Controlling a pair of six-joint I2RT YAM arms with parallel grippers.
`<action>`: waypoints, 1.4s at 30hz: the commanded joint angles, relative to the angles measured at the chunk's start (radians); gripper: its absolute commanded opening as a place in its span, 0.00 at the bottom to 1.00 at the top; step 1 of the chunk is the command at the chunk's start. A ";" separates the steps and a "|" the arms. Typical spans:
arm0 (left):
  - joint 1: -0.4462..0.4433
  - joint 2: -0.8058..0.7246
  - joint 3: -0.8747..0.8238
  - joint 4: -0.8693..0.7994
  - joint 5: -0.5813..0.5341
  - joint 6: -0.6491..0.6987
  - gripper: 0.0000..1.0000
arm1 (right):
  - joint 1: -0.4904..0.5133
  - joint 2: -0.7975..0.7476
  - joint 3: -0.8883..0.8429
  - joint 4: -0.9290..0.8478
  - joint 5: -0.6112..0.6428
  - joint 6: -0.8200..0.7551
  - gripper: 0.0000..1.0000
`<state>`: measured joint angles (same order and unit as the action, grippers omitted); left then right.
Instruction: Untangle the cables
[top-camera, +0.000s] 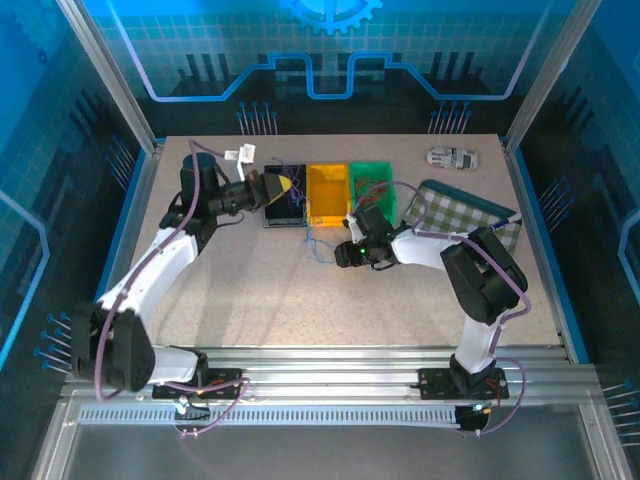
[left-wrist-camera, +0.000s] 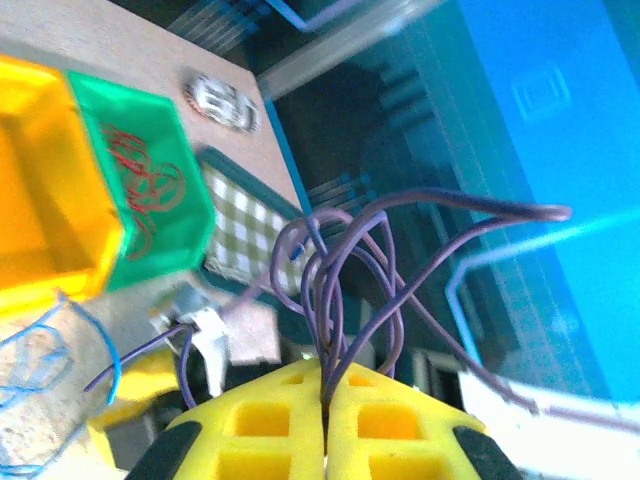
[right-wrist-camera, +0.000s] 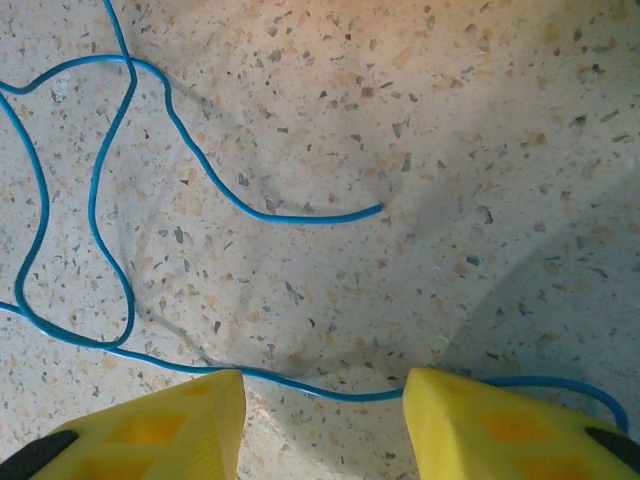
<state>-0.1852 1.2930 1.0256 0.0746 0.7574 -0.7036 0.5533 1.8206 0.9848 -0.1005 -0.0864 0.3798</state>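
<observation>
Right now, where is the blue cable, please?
The blue cable lies on the table in front of the yellow bin, centre in the top view, passing between the fingers of the open right gripper in its wrist view.

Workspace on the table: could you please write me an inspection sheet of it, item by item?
Surface: speckled beige table, no spills seen.
Job's things: thin purple wires in left gripper; thin blue wire on table; thin red wires in green plastic bin.
Clutter: yellow plastic bin, green-checked cloth, small silver toy car.
Grippers: left gripper shut on purple wires; right gripper open, astride blue wire.
Cables: thick lilac cables along both arms.
Surroundings: blue-lit enclosure panels, aluminium rails.
</observation>
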 joint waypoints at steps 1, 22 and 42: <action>-0.045 -0.102 0.016 -0.206 0.020 0.199 0.00 | -0.018 -0.008 -0.047 -0.057 0.033 0.000 0.48; -0.091 -0.006 0.004 -0.147 -0.130 0.202 0.00 | 0.078 -0.106 0.061 0.139 -0.343 -0.102 0.53; -0.091 -0.004 -0.012 -0.037 -0.178 0.098 0.00 | 0.169 0.298 0.416 -0.095 -0.262 -0.117 0.19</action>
<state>-0.2707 1.2942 1.0183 -0.0082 0.6140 -0.5858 0.7063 2.1101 1.3590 -0.1066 -0.3992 0.2802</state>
